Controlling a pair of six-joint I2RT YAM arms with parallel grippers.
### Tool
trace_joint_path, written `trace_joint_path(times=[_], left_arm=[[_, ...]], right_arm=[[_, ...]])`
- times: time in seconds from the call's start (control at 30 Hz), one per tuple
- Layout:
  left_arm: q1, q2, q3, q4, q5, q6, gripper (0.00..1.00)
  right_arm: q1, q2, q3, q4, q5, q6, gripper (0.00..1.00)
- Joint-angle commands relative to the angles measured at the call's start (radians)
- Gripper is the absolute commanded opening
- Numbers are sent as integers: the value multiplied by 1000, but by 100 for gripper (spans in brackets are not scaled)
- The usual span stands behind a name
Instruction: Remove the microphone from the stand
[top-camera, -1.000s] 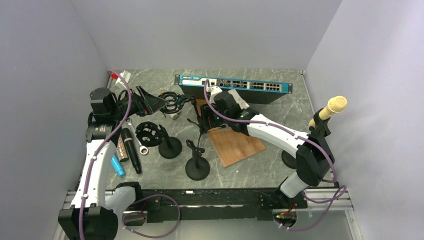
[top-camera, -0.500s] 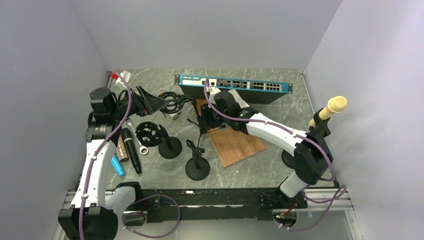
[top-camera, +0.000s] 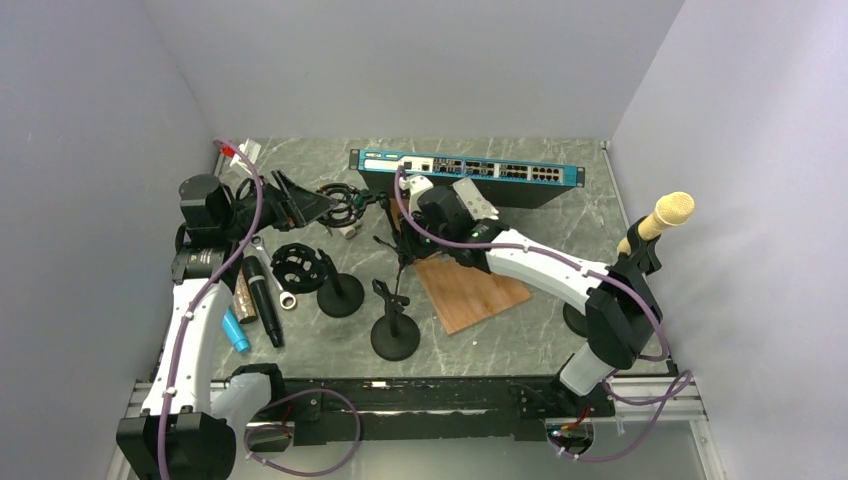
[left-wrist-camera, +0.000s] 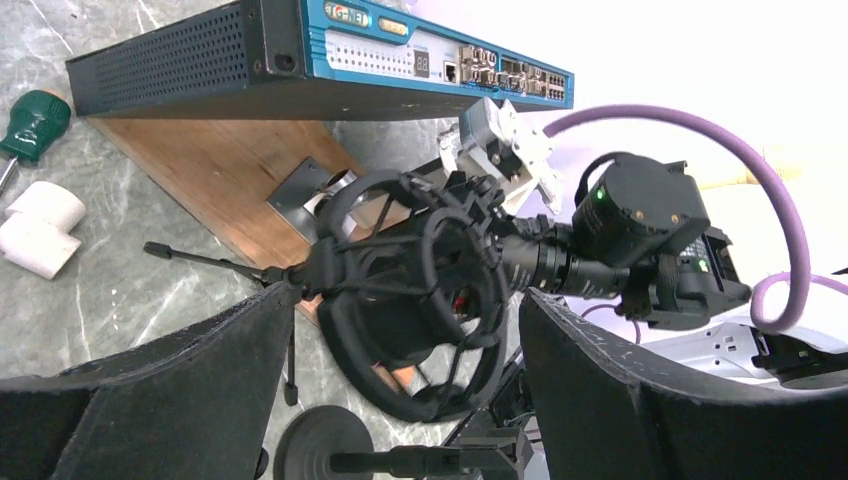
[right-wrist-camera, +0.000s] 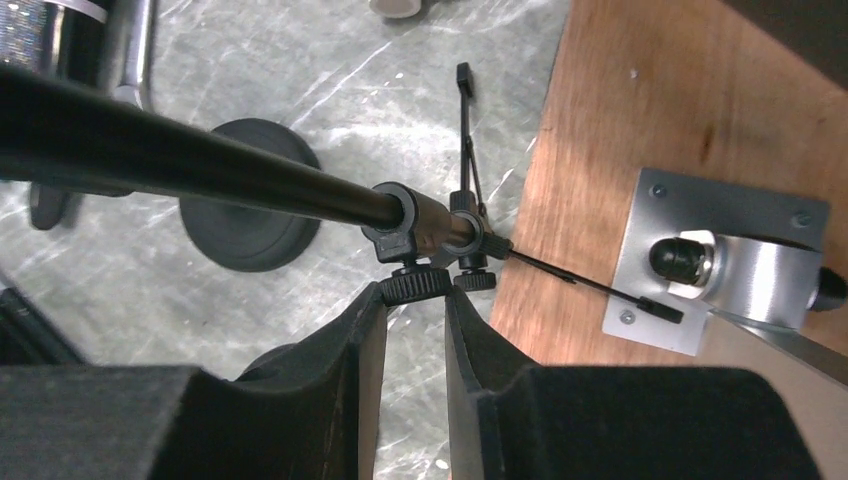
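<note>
A black microphone (left-wrist-camera: 430, 285) sits inside a ring-shaped shock mount (top-camera: 345, 203) on top of a thin tripod stand (top-camera: 402, 262) at the table's middle. My left gripper (left-wrist-camera: 408, 296) is open, one wide finger on each side of the shock mount (left-wrist-camera: 480, 330) without touching it. My right gripper (right-wrist-camera: 415, 296) reaches in from the right at the stand's joint. Its fingertips pinch a small knurled knob (right-wrist-camera: 413, 284) under the stand's black tube (right-wrist-camera: 200, 165). In the top view the right gripper (top-camera: 407, 232) is just right of the mount.
A blue-fronted network switch (top-camera: 465, 172) lies at the back, with a wooden board (top-camera: 475, 290) and metal bracket (right-wrist-camera: 720, 255) before it. Two round-based stands (top-camera: 340, 295) (top-camera: 395, 335), a loose black microphone (top-camera: 262, 298) and a yellow-headed microphone (top-camera: 668, 213) on the right stand nearby.
The right gripper's fingers have narrowed onto the stand's knob and the right wrist has shifted slightly left. The left arm has not moved.
</note>
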Motion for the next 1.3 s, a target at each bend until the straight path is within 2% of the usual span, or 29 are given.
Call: trace_joint_path(times=[0.0,0.23,0.5,0.67,0.77,0.93,1.07,1.27], left_arm=[[-4,0,3,94,21,-35,86],[-12,-14,-18,140,33,-68,86],[-16,-25,5,142,41,-76,86],[-15,-23,23,86,27,-28,86],[-15,-27,0,76,25,-16,86],[-15,-48,-32,54,1,8,87],[-14,-59,-13,-10,-29,66,87],[-14,-59,-16,-39,-49,104,89]], right_arm=[[81,14,40,6,169,-82,0],[215,87,88,-75,471,-164,0],[275,152,126,-95,573,-219,0],[269,132,137,-101,501,-189,0],[236,90,128,-98,376,-136,23],[125,-1,60,-55,108,-25,46],[68,-80,-3,-7,-14,6,59],[52,-158,-12,-16,-49,-1,68]])
